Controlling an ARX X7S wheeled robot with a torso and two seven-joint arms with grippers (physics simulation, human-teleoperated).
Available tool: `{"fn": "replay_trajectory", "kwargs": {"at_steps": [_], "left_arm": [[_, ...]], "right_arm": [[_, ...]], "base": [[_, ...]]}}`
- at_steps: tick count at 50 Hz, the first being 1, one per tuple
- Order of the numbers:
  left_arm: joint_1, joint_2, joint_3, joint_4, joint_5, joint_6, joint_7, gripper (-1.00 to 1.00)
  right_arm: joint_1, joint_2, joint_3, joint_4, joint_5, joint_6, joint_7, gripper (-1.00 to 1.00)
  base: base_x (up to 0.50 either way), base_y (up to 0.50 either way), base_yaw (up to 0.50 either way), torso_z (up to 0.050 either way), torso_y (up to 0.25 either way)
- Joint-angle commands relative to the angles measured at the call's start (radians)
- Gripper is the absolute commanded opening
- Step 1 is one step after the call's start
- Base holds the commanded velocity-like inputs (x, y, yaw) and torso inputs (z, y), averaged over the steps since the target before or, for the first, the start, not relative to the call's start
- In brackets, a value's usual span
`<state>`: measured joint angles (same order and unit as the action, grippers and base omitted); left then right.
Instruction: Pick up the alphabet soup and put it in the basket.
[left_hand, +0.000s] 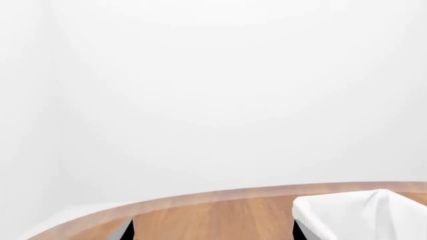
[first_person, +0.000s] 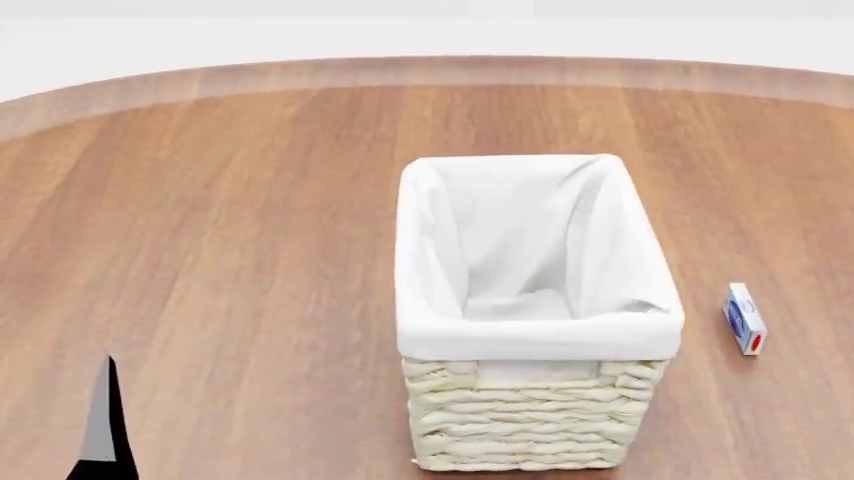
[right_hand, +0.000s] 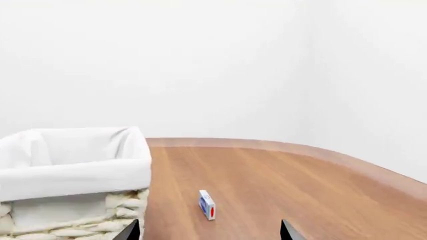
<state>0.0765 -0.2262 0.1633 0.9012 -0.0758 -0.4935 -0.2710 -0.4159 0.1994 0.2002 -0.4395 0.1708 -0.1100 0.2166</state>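
Observation:
The basket (first_person: 534, 420) is cream woven wicker with a white cloth liner over its rim and stands in the middle of the wooden table. Its inside looks empty. It also shows in the right wrist view (right_hand: 73, 222), and its liner shows in the left wrist view (left_hand: 360, 215). The alphabet soup is on the table right of the basket. My left gripper (left_hand: 213, 236) is open and empty, low over the table beside the basket; one of its fingers (first_person: 104, 430) shows in the head view. My right gripper (right_hand: 210, 234) is open and empty on the basket's other side.
The alphabet soup, a small white-and-blue box with a red dot (first_person: 745, 318), stands on the table right of the basket; in the right wrist view it (right_hand: 207, 204) is just ahead of the open fingers. The round wooden table (first_person: 240, 200) curves away to white walls.

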Motion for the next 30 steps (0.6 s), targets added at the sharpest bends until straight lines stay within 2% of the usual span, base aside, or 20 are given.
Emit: {"fn": "replay_trajectory", "kwargs": {"at_steps": [1,19,30], "left_arm": [[-0.004,-0.005,0.010,-0.007,-0.001,0.000,-0.008,1.00],[-0.009,-0.012,0.017,-0.014,-0.011,0.001,-0.017,1.00],[-0.010,-0.019,0.026,-0.008,-0.009,-0.003,-0.024,1.00]], "right_arm": [[-0.092,-0.044,0.000,0.156,-0.032,-0.236,-0.016,1.00],[-0.075,-0.044,-0.015,0.261,-0.047,-0.297,-0.004,1.00],[-0.058,-0.050,-0.025,0.402,-0.058,-0.372,-0.001,1.00]], "base": [[0.00,0.00,0.00,0.000,0.000],[0.00,0.00,0.00,0.000,0.000],[0.00,0.00,0.00,0.000,0.000]]}}
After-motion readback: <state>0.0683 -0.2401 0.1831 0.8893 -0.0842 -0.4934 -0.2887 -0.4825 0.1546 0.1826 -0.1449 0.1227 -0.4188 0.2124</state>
